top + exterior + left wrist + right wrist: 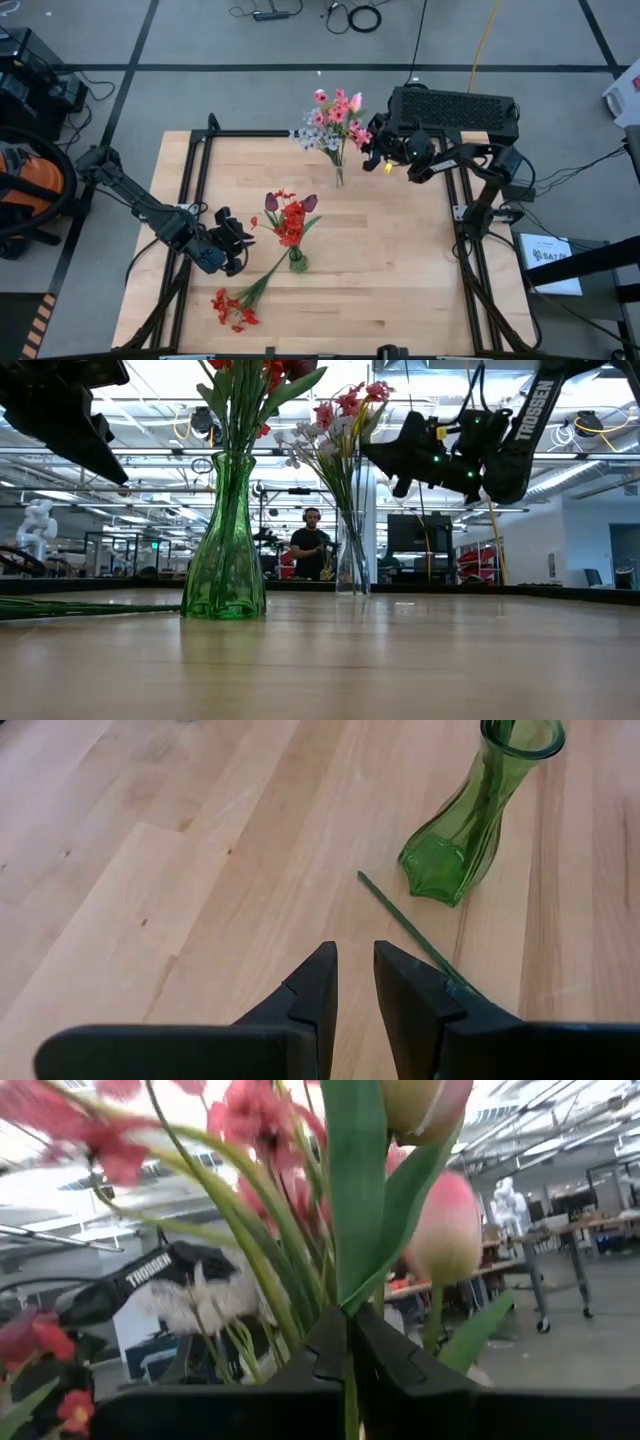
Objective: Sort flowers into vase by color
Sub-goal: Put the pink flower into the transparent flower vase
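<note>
Pink tulip (445,1230) stem in closed right gripper (350,1342) — wrist view only (left gripper (355,965) slightly apart).

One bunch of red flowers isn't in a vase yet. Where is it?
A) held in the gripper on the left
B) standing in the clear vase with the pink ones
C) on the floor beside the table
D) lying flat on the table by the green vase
D: in the high view the red flowers lie flat on the table, their stem reaching toward the green vase, apart from the left gripper.
</note>
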`<state>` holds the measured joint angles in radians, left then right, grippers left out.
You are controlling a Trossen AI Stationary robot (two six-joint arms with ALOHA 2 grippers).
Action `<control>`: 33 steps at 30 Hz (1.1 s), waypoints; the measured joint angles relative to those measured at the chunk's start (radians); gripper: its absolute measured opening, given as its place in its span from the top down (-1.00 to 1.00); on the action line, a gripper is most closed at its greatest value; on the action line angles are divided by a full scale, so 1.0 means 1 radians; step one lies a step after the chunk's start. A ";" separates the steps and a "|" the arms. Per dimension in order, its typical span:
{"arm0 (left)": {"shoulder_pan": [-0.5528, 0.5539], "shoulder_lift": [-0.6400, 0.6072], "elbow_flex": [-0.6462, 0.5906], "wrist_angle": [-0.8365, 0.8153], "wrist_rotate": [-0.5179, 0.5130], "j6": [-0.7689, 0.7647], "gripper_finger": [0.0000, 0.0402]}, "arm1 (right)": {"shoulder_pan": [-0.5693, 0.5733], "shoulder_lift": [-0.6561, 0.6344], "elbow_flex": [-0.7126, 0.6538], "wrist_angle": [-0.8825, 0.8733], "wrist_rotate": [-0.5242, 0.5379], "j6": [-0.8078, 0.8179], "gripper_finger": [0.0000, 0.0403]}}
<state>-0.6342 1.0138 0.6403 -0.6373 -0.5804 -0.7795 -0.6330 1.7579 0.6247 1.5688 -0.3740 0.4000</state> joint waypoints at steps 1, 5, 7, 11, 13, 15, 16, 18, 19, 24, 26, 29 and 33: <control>0.000 0.000 0.000 0.000 0.000 0.000 0.63 | 0.000 0.008 0.000 0.000 -0.002 0.000 1.00; 0.000 0.000 0.000 0.000 0.000 0.000 0.63 | 0.000 0.032 0.000 -0.001 -0.036 -0.001 1.00; 0.000 0.000 0.000 0.000 0.000 0.000 0.63 | 0.000 0.041 0.000 -0.001 -0.066 -0.006 1.00; 0.000 0.000 0.000 0.000 0.000 0.000 0.63 | 0.000 0.045 0.000 -0.036 -0.115 -0.023 1.00; 0.000 0.000 0.000 0.000 0.000 0.000 0.63 | 0.000 0.045 0.000 -0.056 -0.131 -0.044 1.00; 0.000 0.000 0.000 0.000 0.000 0.000 0.63 | 0.000 0.045 0.000 -0.069 -0.135 -0.074 1.00; 0.000 0.000 0.000 0.000 0.000 0.000 0.63 | 0.000 0.045 0.000 -0.080 -0.136 -0.093 1.00; 0.000 0.000 0.000 0.000 0.000 0.000 0.63 | 0.000 0.045 0.000 -0.107 -0.150 -0.127 1.00; 0.000 0.000 0.000 0.000 0.000 0.000 0.63 | 0.000 0.045 0.000 -0.123 -0.152 -0.139 1.00; 0.000 0.000 0.000 0.000 0.000 0.000 0.63 | 0.000 0.045 0.000 -0.183 -0.153 -0.163 1.00; 0.000 0.000 0.000 0.000 0.000 0.000 0.63 | 0.000 0.045 0.000 -0.200 -0.153 -0.183 1.00; 0.000 0.000 0.000 0.000 0.000 0.000 0.63 | 0.000 0.045 0.000 -0.237 -0.153 -0.212 1.00; 0.000 0.000 0.000 0.005 0.000 -0.001 0.63 | 0.000 0.044 0.000 -0.261 -0.151 -0.225 1.00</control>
<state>-0.6342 1.0134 0.6403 -0.6327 -0.5804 -0.7803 -0.6331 1.8019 0.6247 1.3078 -0.5252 0.1746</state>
